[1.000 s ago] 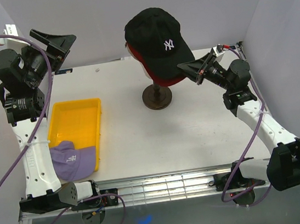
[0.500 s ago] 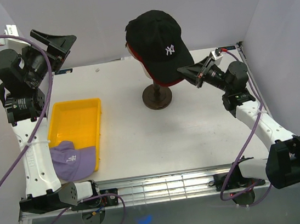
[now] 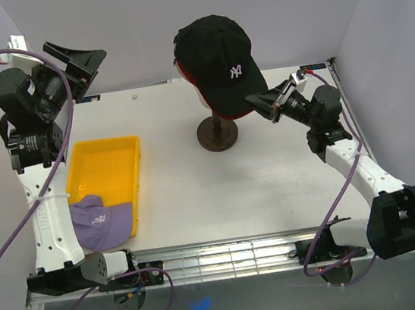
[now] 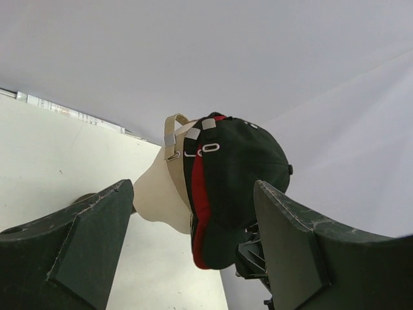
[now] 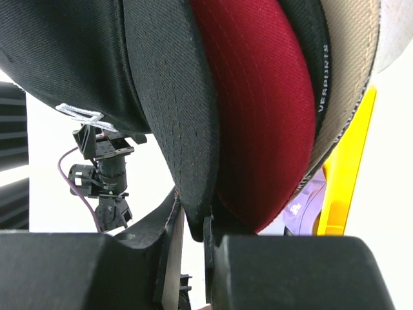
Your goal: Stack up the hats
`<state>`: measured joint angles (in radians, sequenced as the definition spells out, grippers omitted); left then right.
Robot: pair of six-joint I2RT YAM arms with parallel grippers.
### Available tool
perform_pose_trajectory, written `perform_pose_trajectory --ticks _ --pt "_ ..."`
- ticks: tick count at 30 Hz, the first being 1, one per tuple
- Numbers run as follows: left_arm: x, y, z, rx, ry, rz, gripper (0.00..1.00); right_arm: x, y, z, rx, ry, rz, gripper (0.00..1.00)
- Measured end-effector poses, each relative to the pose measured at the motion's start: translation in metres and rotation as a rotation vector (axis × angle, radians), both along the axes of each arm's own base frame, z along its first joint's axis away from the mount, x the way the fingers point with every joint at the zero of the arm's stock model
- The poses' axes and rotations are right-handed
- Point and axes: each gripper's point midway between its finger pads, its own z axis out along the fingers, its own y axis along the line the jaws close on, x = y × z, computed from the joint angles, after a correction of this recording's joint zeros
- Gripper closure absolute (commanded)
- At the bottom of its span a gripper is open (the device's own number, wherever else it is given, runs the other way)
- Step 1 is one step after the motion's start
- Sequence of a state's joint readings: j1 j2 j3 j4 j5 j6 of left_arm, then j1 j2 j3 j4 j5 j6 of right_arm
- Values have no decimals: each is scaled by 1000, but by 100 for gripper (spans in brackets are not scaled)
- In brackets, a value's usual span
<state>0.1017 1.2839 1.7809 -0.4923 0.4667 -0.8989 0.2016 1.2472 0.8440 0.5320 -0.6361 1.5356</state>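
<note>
Right now you have four caps stacked on the mannequin head (image 4: 153, 194) at the back middle of the table (image 3: 235, 189). The black cap (image 3: 212, 47) with the white stitched NY mark is outermost. Under it, in the right wrist view, the curved brims nest in layers. A red cap (image 5: 258, 97) comes first, then a second black cap (image 5: 317, 64) with white lettering along its edge, then a tan cap (image 5: 353, 64) closest to the head. All are woven cloth with rows of stitching on the brims. The head is smooth and cream, set on a dark round stand (image 3: 217, 134).

Your right gripper (image 5: 192, 229) is at the tip of the top cap's brim. Its jaws are drawn in on the brim's edge, with the cloth pinched between them. Your left gripper (image 4: 192, 187) is raised at the back left corner, well apart from the stack and pointed toward it, jaws spread wide.

The fifth one, the purple cap (image 3: 97, 219), lies in the near end of the yellow tray (image 3: 108, 156) on the left side of the table, with a white logo showing. It seems to spill over the tray's near rim, though the left arm covers part of it. The tray is a shallow plastic rectangle with rounded corners and low sloping walls.
</note>
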Motion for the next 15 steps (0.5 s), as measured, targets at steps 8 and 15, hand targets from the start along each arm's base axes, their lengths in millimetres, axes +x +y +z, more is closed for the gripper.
perform_pose_trajectory --ticks 8,15 --pt "2 0 -3 -1 9 1 15 4 -3 3 -22 21 -9 75" --pt "2 1 -3 -1 9 4 15 8 -9 -3 -57 100 -33 59"
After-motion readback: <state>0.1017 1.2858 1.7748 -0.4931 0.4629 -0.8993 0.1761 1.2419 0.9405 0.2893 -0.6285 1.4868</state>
